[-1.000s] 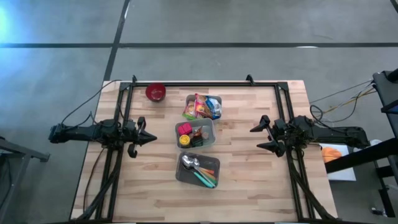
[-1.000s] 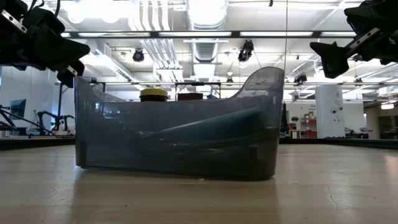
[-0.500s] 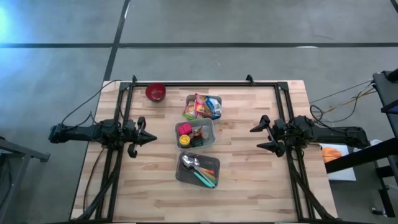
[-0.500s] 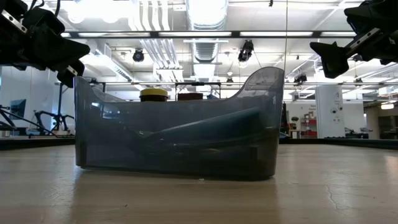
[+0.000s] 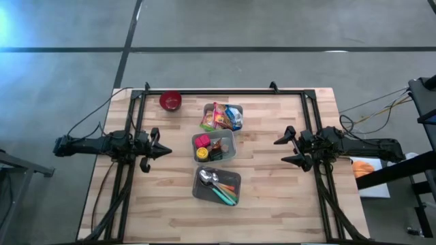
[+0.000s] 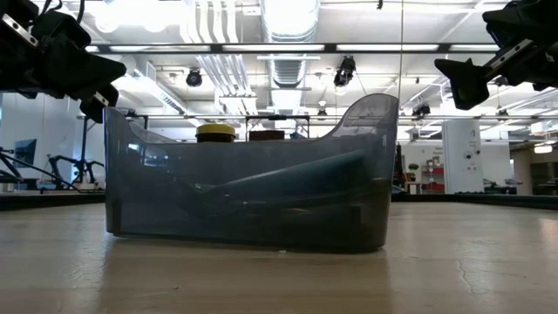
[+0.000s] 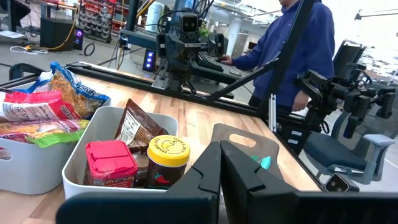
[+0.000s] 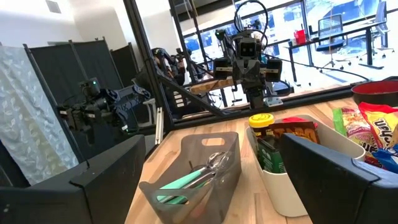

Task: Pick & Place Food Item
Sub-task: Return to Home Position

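Three bins stand in a row down the table's middle. The far bin (image 5: 222,117) holds colourful snack bags (image 7: 37,112). The middle white bin (image 5: 214,146) holds a yellow-lidded jar (image 7: 168,158), a red-lidded tub (image 7: 111,163) and a brown packet (image 7: 134,124). The near grey bin (image 5: 216,185) holds utensils (image 8: 199,169). A red bowl (image 5: 170,101) sits at the far left. My left gripper (image 5: 167,151) hovers shut, left of the middle bin. My right gripper (image 5: 281,151) hovers open to the bins' right. Neither touches anything.
A black frame (image 5: 225,91) runs along the table's far edge and down both sides past the arm bases. Bare wood lies between each gripper and the bins and along the near edge. A person in a blue top (image 7: 298,50) stands beyond the table.
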